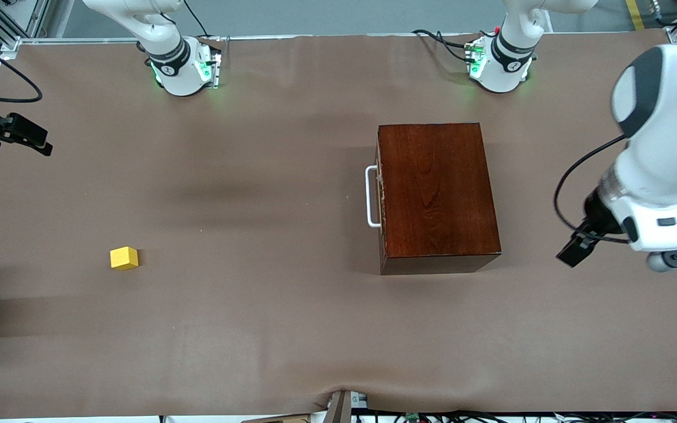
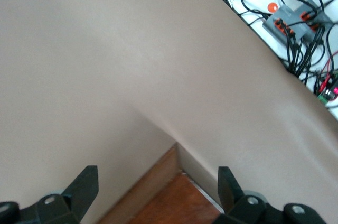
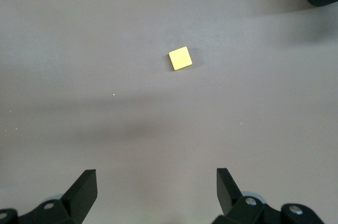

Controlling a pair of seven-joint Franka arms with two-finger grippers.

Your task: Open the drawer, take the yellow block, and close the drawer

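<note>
**Yellow block out on the table, drawer shut, both grippers open in the air**

The right gripper (image 1: 18,136) hovered at the right arm's end of the table, its fingers spread apart and holding nothing. The yellow block (image 1: 124,258), a small bright cube with plain faces, sat on the brown table cover (image 1: 256,176), nearer the front camera than that gripper and well apart from it. Toward the left arm's end stood the glossy reddish-brown wooden box (image 1: 438,191). Its drawer was pushed in, so only the white bar handle (image 1: 371,197) showed. The left gripper (image 1: 576,249) hung over the table just beside the box, fingers apart and empty. The drawer's tray and front were hidden. The right arm was mostly cut off.
</note>
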